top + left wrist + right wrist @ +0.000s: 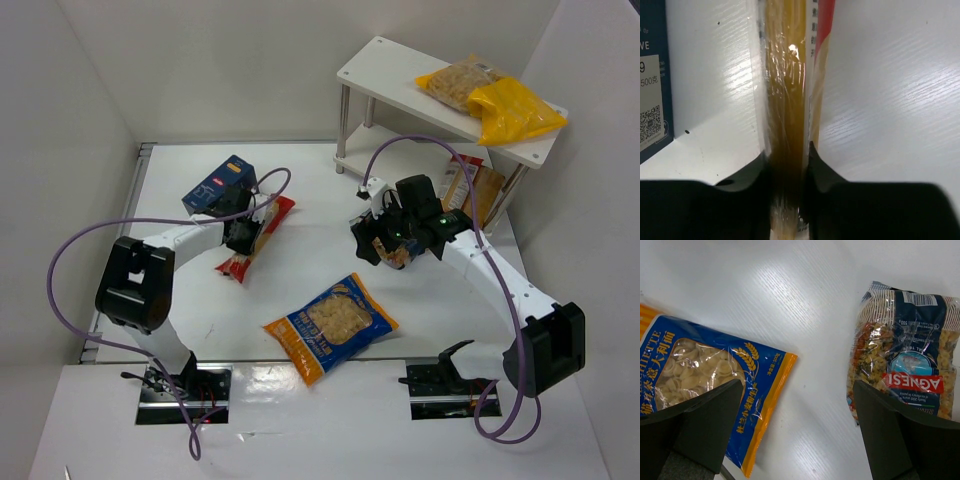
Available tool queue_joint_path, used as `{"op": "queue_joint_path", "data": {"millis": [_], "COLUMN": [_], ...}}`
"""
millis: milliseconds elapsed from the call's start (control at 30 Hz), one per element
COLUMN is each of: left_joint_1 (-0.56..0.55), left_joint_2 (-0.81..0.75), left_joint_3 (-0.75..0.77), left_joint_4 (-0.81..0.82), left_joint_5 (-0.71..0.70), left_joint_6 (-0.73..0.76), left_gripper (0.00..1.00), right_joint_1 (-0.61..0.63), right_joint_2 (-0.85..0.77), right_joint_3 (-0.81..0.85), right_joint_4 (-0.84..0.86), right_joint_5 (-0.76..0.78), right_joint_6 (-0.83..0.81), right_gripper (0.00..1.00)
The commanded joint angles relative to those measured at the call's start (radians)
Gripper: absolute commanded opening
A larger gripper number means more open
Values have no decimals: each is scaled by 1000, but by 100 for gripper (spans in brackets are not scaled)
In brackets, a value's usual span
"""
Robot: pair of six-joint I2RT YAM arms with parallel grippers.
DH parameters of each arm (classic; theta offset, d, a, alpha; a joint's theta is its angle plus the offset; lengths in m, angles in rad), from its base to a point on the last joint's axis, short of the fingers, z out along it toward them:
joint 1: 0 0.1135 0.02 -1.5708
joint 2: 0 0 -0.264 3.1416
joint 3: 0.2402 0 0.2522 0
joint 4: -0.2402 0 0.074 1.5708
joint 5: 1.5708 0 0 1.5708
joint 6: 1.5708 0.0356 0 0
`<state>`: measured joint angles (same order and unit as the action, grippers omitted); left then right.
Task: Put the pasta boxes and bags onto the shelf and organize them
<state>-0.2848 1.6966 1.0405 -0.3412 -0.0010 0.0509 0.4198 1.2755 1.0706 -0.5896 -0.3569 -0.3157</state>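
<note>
Red-and-clear spaghetti bag point(787, 90) lying on white counter point(320, 205), just beside dark blue box point(220, 185); pinched narrow between jaws of left end effector point(787, 170). Right end effector point(797, 405) spread wide, empty, above counter between orange-and-blue bag point(700, 375) and blue-labelled bag point(905, 365). Yellow bag point(515, 112) on top board of shelf point(380, 70).

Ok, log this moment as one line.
left jaws: shut on spaghetti bag | right jaws: open, empty | shelf: two bags on top

The bench point(310, 255) is seen whole from above, closely downward from each wrist; the orange bag point(330, 325) is shared by top and right.
</note>
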Motion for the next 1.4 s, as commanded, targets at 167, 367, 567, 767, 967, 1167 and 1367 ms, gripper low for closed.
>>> {"op": "queue_joint_path", "data": {"millis": [167, 367, 567, 767, 967, 1167, 1367], "left_joint_1": [1, -19, -83, -132, -163, -163, -172], "left_joint_2": [-75, -135, -144, -135, -126, -117, -132], "left_joint_3": [-16, -4, 70, 139, 168, 213, 233], "left_joint_4": [-12, -21, -32, 57, 175, 225, 257], "left_joint_5": [139, 223, 245, 256, 269, 279, 308], "left_joint_6": [1, 15, 26, -34, -74, -83, -83], "left_gripper": [0, 0, 0, 0, 0, 0, 0], "right_joint_1": [-4, -58, -124, -288, -432, -574, -657], "right_joint_2": [-91, -203, -327, -420, -472, -519, -551], "right_joint_3": [-12, -12, -55, -70, -61, -61, -92], "right_joint_4": [8, 8, -3, 7, -29, -49, -49], "right_joint_5": [45, 75, 113, -5, -98, -178, -200], "right_joint_6": [-13, -3, -3, 6, 6, 6, 6], "right_gripper": [100, 100, 100, 100, 100, 100, 100]}}
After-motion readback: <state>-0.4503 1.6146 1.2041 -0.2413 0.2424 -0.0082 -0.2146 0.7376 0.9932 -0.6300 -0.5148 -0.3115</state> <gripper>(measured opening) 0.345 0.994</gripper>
